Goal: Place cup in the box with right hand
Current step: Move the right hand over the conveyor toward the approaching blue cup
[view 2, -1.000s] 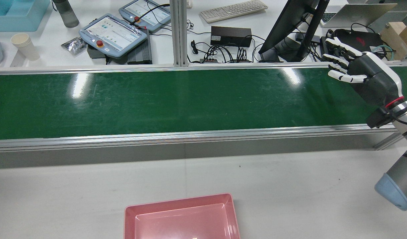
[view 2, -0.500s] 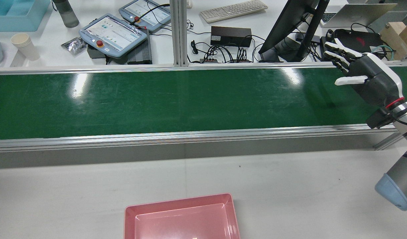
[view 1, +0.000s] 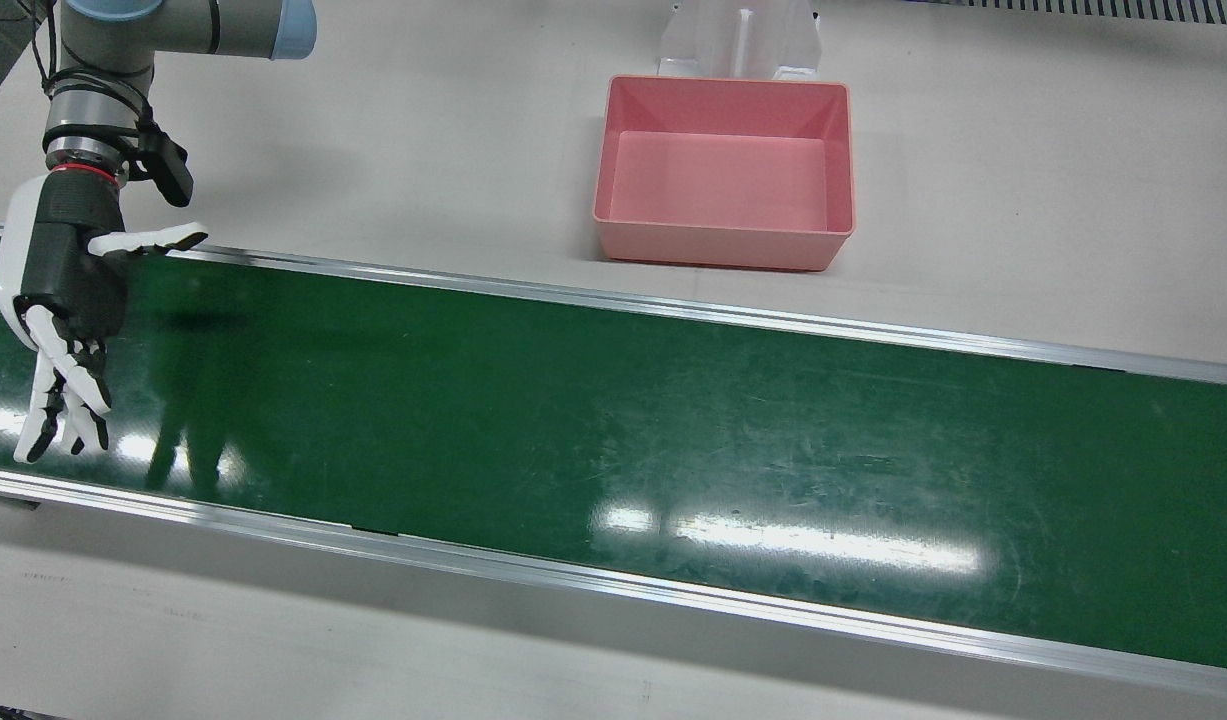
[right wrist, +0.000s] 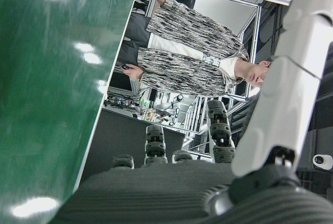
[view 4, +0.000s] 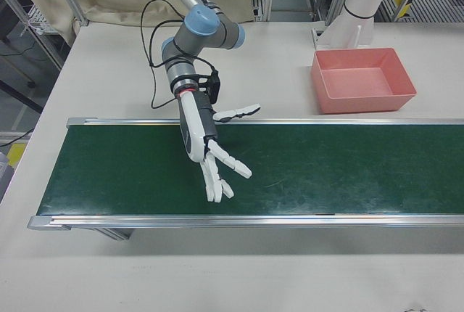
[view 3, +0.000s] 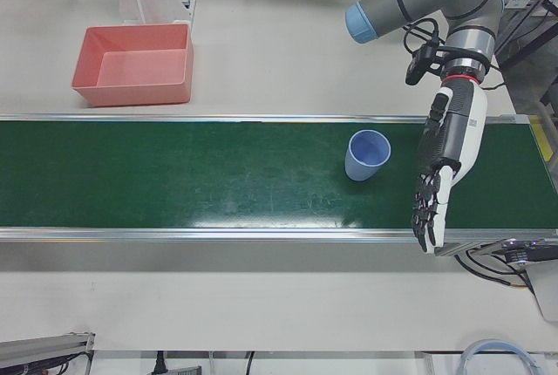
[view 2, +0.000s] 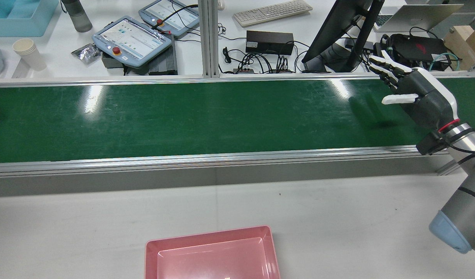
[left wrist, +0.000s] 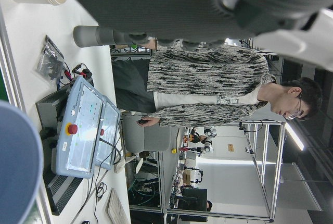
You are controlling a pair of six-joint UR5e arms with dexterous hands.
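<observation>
My right hand (view 4: 210, 141) hovered over the green belt (view 1: 613, 430) near its end, fingers (view 4: 226, 163) spread apart and empty, thumb pointing along the belt toward the box side; the rear view showed the same hand (view 2: 413, 93) above the belt's far edge. My left hand (view 3: 445, 166) hung over the opposite end of the belt, fingers extended nearly level and apart, holding nothing. The blue cup (view 3: 366, 155) stood upright on the belt, mouth up, near my left hand but not touching it, and well apart from my right hand. The pink box (view 1: 725, 170) sat empty on the white counter (view 1: 1023, 180) beside the belt, on the robot's side. In the left hand view a blurred blue rim (left wrist: 18, 166) filled the lower corner, with an operator (left wrist: 208, 91) standing behind a pendant (left wrist: 86, 130).
</observation>
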